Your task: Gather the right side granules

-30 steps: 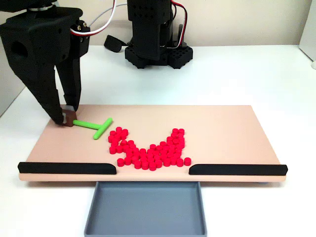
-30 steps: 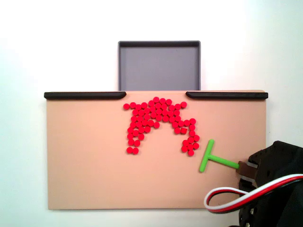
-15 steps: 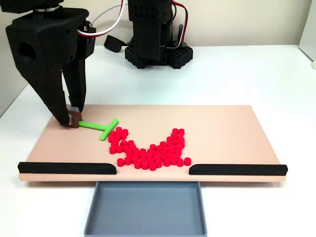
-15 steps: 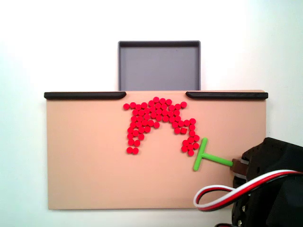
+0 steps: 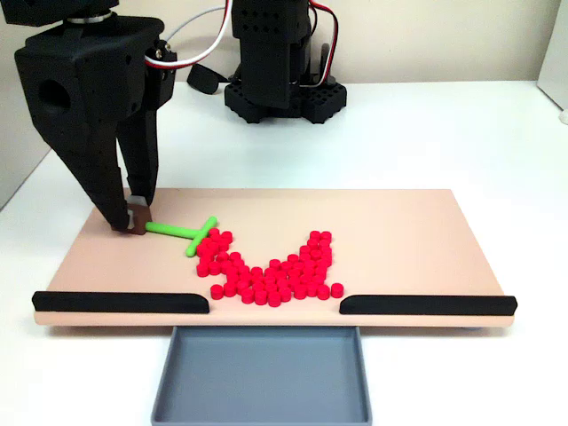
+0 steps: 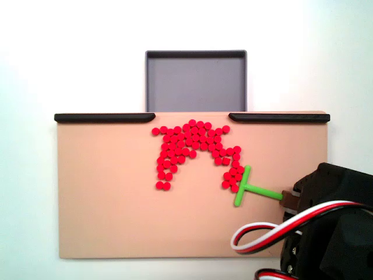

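Observation:
Many small red granules [image 5: 264, 269] lie in a U-shaped heap near the front middle of the tan board [image 5: 399, 240]; from above, the granules [image 6: 192, 146] form an arch. A green T-shaped stick [image 5: 184, 233] lies flat with its crossbar touching the heap's left arm. My gripper [image 5: 133, 222] is shut on the end of the stick's stem. In the top-down fixed view the stick [image 6: 250, 188] points left from my gripper [image 6: 287, 197], with its crossbar against the granules' right arm.
Two black rails [image 5: 121, 302] [image 5: 428, 304] line the board's front edge with a gap between them. A grey tray [image 5: 262, 373] sits below that gap. The arm's black base [image 5: 280, 89] stands behind the board. White table surrounds everything.
My gripper has slid the green stick toward the granules. Its crossbar, apart from the heap a second ago, now presses on the heap's outer arm.

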Action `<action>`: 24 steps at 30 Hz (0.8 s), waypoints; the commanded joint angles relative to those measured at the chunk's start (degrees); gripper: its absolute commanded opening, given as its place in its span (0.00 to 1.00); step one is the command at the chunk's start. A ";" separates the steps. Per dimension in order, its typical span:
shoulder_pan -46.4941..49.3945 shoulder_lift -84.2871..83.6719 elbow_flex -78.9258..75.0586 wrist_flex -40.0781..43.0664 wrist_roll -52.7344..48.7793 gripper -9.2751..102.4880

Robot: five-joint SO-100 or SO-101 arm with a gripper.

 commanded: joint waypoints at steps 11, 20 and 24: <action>-0.97 -0.09 -1.76 -0.26 -9.49 0.08; -1.32 -0.35 -2.20 -0.26 -8.79 0.08; -1.41 -0.70 -2.72 -0.26 -8.61 0.08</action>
